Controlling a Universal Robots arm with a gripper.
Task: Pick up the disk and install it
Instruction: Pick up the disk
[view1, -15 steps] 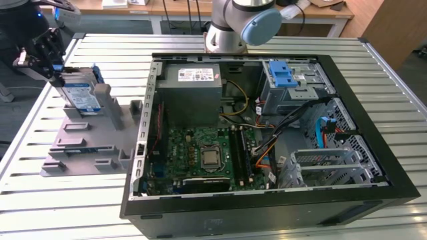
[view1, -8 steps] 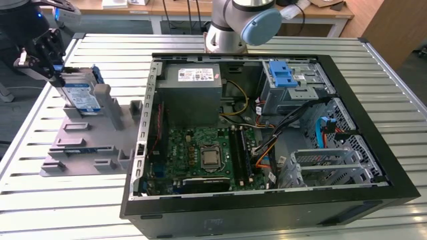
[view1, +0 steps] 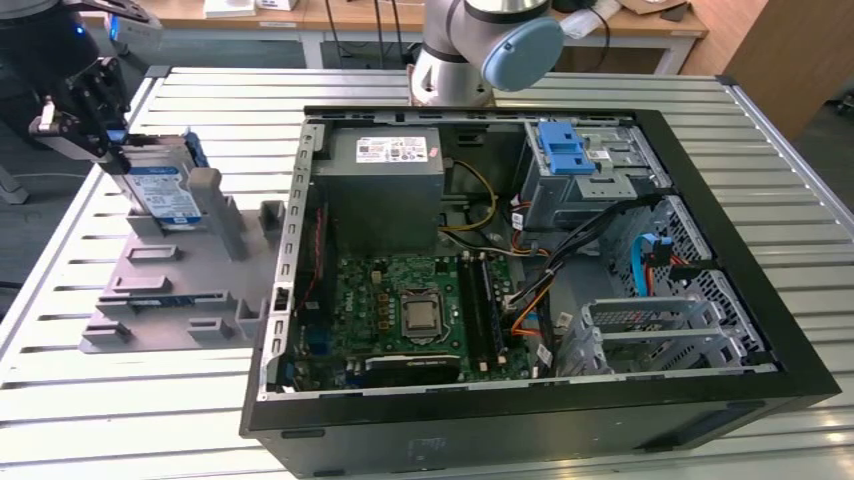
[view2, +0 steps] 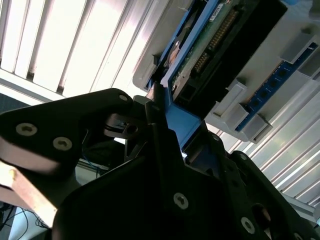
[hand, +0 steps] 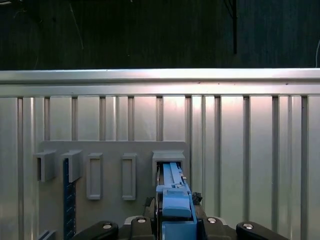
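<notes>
One disk (view1: 163, 192) stands in the grey rack (view1: 174, 300), pincer (view1: 112, 148) gripping it.

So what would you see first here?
The big open computer case in the middle, its green board showing. At the exterior view's left, the arm's black fingers grip the blue-edged disk, which stands in a grey holder.

Blue-framed silver disk (view1: 160, 192), upright on edge, at grey rack (view1: 150, 300)
</notes>
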